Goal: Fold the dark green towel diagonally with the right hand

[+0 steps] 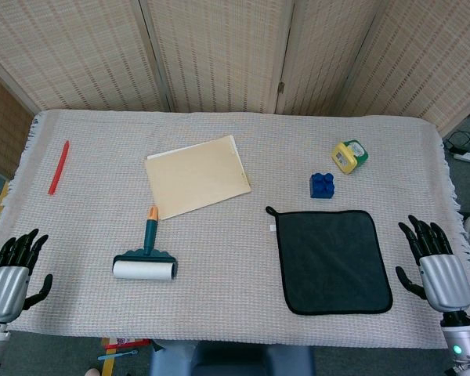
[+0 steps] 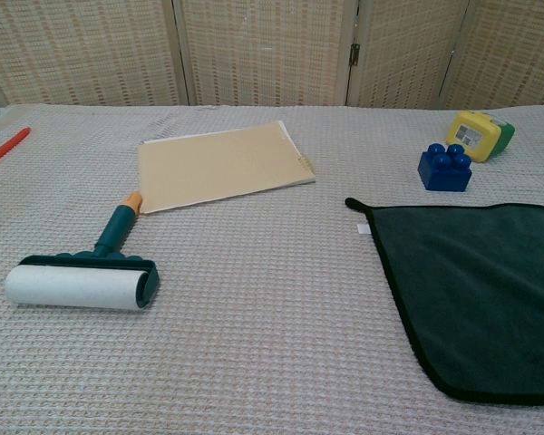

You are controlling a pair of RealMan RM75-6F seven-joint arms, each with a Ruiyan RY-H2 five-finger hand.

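At the far left of the head view, the left hand (image 1: 14,270) is raised over the table's near left edge, palm down, its dark fingers spread apart and holding nothing. Beyond it, a red pen (image 1: 59,167) (image 2: 4,149) lies on the woven table cover (image 1: 219,274) (image 2: 272,299), near the far left corner. A lint roller (image 1: 145,265) (image 2: 82,276) with a teal frame, a white roll and an orange-tipped handle lies flat further right, the handle pointing away from the robot. Just past its tip sits a tan paper folder (image 1: 196,175) (image 2: 219,164), closed and turned slightly askew; no writing can be made out on it.

The dark green towel (image 1: 331,260) (image 2: 476,294) lies spread flat and unfolded on the right half of the table, black-edged, with a small hanging loop at its far left corner and a tiny white tag beside that corner, too small to read. Behind it stands a blue building block (image 1: 322,186) (image 2: 444,167), and just beyond that a yellow and green tape measure (image 1: 349,156) (image 2: 479,134) bearing a pale label whose print is too small to read.

The right hand (image 1: 435,262) is raised over the near right edge, just beside the towel but apart from it, fingers apart and empty. Neither hand appears in the chest view.
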